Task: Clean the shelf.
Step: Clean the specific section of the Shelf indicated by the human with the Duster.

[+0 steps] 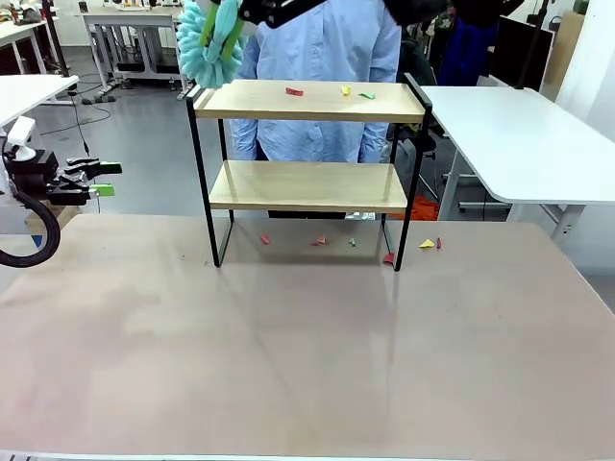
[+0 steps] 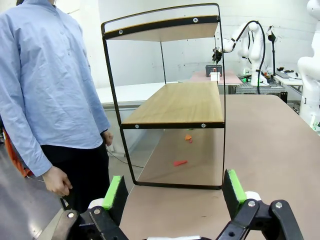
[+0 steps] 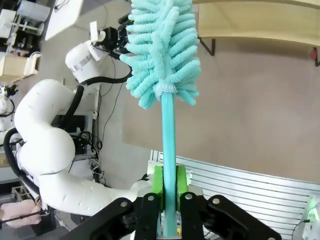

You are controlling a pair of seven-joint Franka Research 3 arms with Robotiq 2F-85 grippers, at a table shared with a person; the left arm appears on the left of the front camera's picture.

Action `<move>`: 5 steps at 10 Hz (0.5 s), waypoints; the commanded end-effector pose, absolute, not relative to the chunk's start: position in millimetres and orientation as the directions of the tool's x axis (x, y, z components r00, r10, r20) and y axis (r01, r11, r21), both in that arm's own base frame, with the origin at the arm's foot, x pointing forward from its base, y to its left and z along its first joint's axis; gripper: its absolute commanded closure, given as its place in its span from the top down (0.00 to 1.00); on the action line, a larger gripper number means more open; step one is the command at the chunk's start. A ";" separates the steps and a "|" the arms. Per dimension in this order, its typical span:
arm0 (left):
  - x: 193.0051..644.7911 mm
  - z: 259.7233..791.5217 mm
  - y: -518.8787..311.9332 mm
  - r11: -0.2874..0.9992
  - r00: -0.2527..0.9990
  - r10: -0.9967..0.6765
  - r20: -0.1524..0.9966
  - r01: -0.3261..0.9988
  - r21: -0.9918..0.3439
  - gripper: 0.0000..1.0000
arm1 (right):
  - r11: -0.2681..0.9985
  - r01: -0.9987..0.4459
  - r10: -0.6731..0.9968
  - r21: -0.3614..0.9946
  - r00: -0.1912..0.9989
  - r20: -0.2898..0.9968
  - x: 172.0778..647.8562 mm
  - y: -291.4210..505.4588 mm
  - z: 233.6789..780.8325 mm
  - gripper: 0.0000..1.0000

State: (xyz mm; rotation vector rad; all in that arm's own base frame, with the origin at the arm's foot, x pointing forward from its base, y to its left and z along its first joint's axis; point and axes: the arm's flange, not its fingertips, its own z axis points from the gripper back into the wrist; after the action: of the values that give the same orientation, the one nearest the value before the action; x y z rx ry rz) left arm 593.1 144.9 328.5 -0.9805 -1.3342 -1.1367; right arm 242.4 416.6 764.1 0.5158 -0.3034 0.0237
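- The shelf (image 1: 307, 101) is standing on the table (image 1: 307, 355), toward its far edge, with a person (image 1: 327, 58) standing just behind it.
- The right gripper (image 3: 170, 187) is clamping the thin handle of the duster (image 1: 209, 43). The head is hanging at the left end of the top board, either touching it or just beside it; the views are not settling which.
- The left gripper (image 1: 101, 180) is hovering well left of the shelf, jaws apart and holding nothing.
- Nothing is bracing the shelf. A hard sideways sweep is likely to be pushing it along the table or tipping it toward the person.
- Three scraps (image 1: 346, 91) are lying on the top board. A fast stroke risks flinging them off the far edge at the person.
- The grip is sitting low on the handle, so drag on the head may be twisting the handle between the pads.
- The black frame is rising above the board at each end, and the fluffy head may be snagging there.
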 end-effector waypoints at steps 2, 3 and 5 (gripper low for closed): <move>590.9 332.6 143.8 0.201 -0.088 -0.056 0.995 0.975 0.097 1.00 | 0.866 -0.124 -0.034 0.484 0.952 0.303 234.1 406.3 765.3 0.13; 590.9 332.6 143.8 0.201 -0.088 -0.056 0.995 0.975 0.097 1.00 | 0.866 -0.124 -0.034 0.484 0.952 0.303 234.1 406.3 765.3 0.13; 590.9 332.6 143.8 0.201 -0.088 -0.056 0.995 0.975 0.097 1.00 | 0.875 -0.071 -0.110 0.479 0.934 0.341 250.6 435.1 761.3 0.13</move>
State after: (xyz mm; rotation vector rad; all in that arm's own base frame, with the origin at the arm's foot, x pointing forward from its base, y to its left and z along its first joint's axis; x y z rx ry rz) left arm 593.1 144.9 328.7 -0.9803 -1.3343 -1.1370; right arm 238.0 418.5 765.6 0.5233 -0.3077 0.0339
